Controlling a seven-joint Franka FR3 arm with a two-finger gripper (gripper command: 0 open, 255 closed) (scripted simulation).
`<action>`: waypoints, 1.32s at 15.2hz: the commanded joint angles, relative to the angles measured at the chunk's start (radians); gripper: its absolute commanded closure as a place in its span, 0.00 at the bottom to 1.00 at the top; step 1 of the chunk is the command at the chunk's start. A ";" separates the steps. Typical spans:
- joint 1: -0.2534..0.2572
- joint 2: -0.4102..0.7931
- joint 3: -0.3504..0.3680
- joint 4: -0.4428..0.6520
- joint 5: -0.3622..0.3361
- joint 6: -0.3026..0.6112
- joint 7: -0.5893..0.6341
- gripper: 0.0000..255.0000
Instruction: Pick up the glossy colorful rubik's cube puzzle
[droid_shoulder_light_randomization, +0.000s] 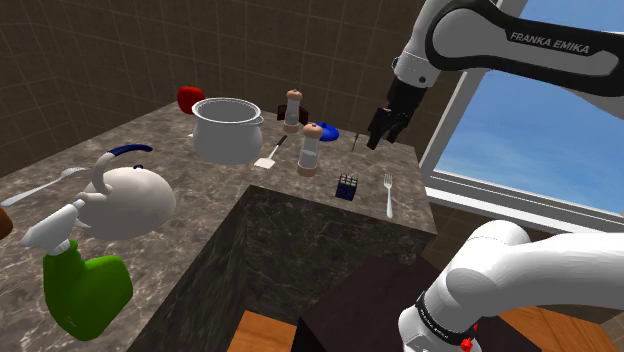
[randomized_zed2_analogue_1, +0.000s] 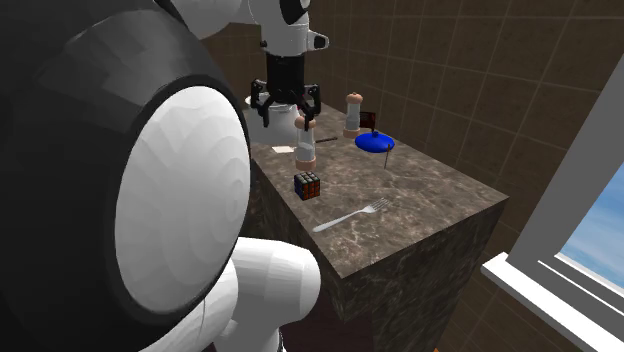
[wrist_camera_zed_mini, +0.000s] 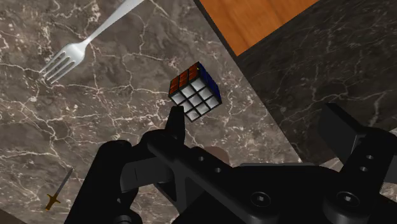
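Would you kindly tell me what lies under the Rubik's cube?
The Rubik's cube rests directly on the dark marble counter, near its edge. Its bottom face and the counter patch beneath are covered, so unseen.

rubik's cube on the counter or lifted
On the counter: the multicoloured rubik's cube sits flat on the dark marble countertop, the open black end effector clear of it.

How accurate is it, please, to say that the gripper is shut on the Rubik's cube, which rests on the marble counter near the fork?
Not quite: the gripper is open, not shut on the Rubik's cube. The wrist view shows its fingers apart and clear of the cube, which rests on the marble counter near the fork.
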 joint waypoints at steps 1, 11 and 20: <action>0.000 0.000 0.000 0.000 0.000 0.000 0.000 0.00; -0.004 0.214 -0.045 -0.146 -0.060 0.296 -0.093 0.00; -0.007 0.351 -0.065 -0.215 -0.080 0.480 -0.124 0.00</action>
